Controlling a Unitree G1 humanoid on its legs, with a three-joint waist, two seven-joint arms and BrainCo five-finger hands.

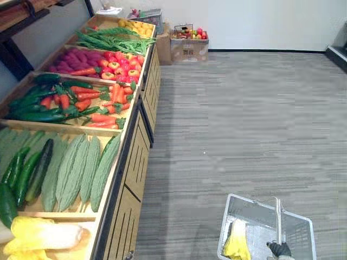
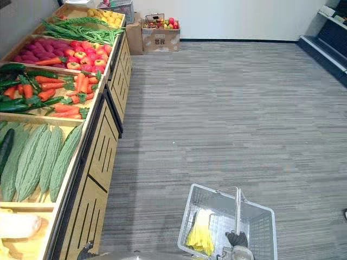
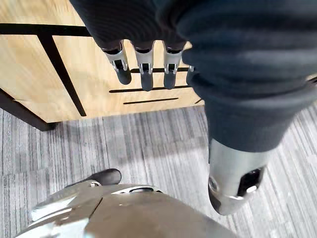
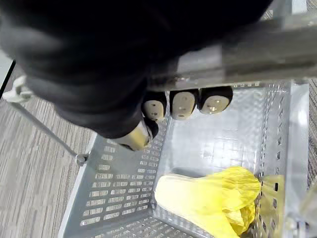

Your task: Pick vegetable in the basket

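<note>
A grey plastic basket (image 1: 255, 214) hangs low at the right over the floor, and my right hand (image 1: 280, 249) is shut on its handle (image 4: 277, 47). Inside lies a yellow-leaved cabbage (image 4: 213, 198), which also shows against the basket's left wall (image 2: 200, 233). My left hand (image 3: 143, 69) hangs by the wooden stand's front panel (image 3: 99, 84) with straight fingers and nothing in it. The stand (image 1: 127, 162) along the left carries green bitter gourds (image 1: 81, 170), cucumbers (image 1: 27, 173), carrots (image 1: 100, 97) and more yellow cabbages (image 1: 43, 235).
Farther along the stand lie purple sweet potatoes (image 1: 76, 58), apples (image 1: 122, 65), green beans (image 1: 108, 39) and yellow fruit (image 1: 135, 26). A cardboard box (image 1: 188, 47) with fruit stands at the back wall. Grey striped floor (image 1: 244, 119) stretches to the right of the stand.
</note>
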